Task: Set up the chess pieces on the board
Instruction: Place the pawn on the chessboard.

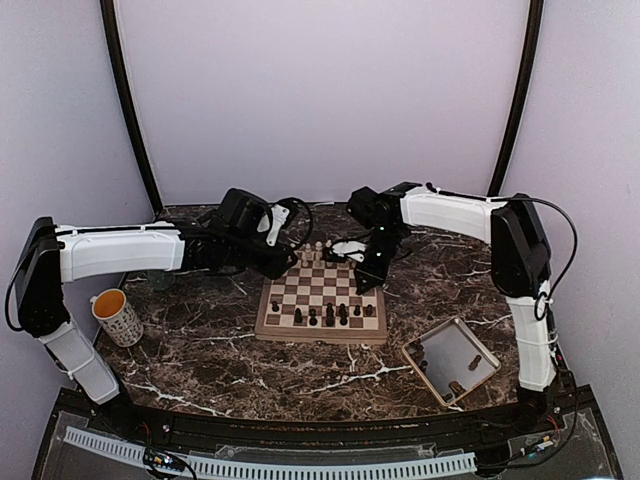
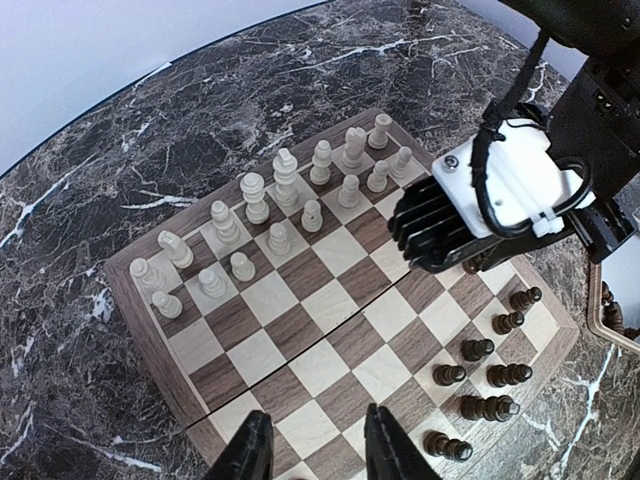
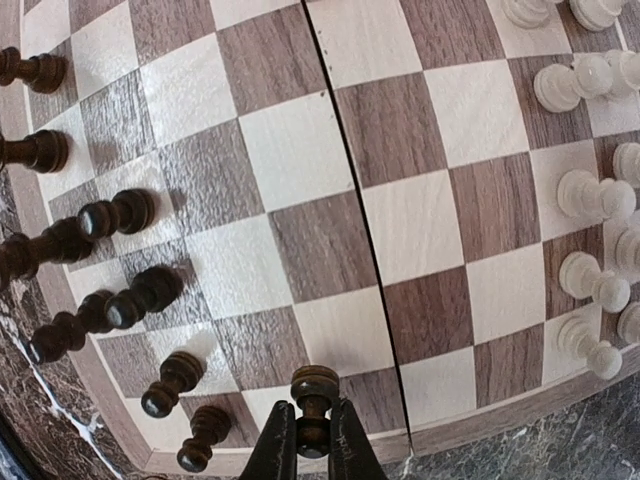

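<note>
While right gripper is pinching a pawn | we are carrying it over board's right edge, probably lowering next | left gripper ajar, empty.

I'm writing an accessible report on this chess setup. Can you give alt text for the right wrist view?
The right gripper is shut on a dark brown chess piece at the edge of the wooden board, bottom centre. Other dark pieces stand along the board's left side; cream pieces line its right.
</note>
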